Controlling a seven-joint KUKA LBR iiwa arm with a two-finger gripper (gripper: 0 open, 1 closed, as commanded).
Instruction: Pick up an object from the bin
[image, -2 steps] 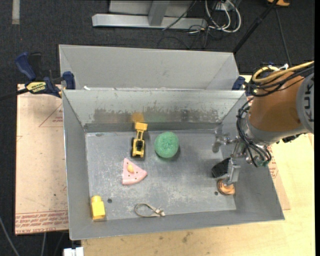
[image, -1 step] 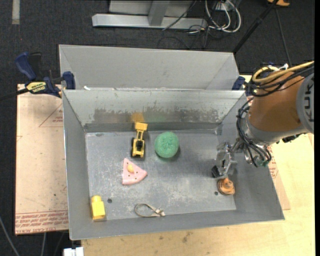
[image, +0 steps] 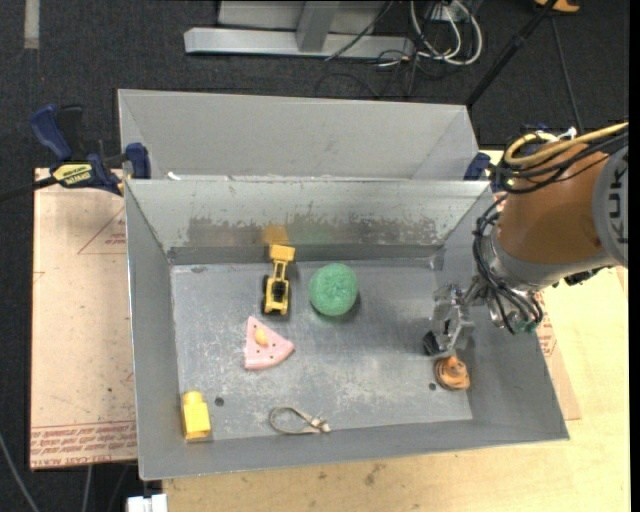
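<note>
Camera view: gripper (image: 447, 335) at 4 o'clock of the bin (image: 390, 385); you cannot tell whether it is apart or together. Item: small orange-brown lump (image: 451, 373), just at its 6 o'clock.

One digger (image: 277, 283), ball (image: 333, 290), wedge (image: 266, 346), block (image: 196, 416), loop (image: 297, 421), lump (image: 452, 374)

My gripper (image: 446, 335) hangs at the right side of the bin, hemmed in by the sloping right wall (image: 512, 392) just beside it and a small orange-brown lump (image: 452, 374) just in front of it. The widest bare floor runs leftward from there through the middle, below the green ball (image: 333, 290), as far as the pink wedge (image: 266, 347). Farther left the way is broken by the yellow toy digger (image: 278, 283) beside the ball, a yellow block (image: 196, 415) in the front-left corner and a wire loop (image: 297, 421) near the front wall.
</note>
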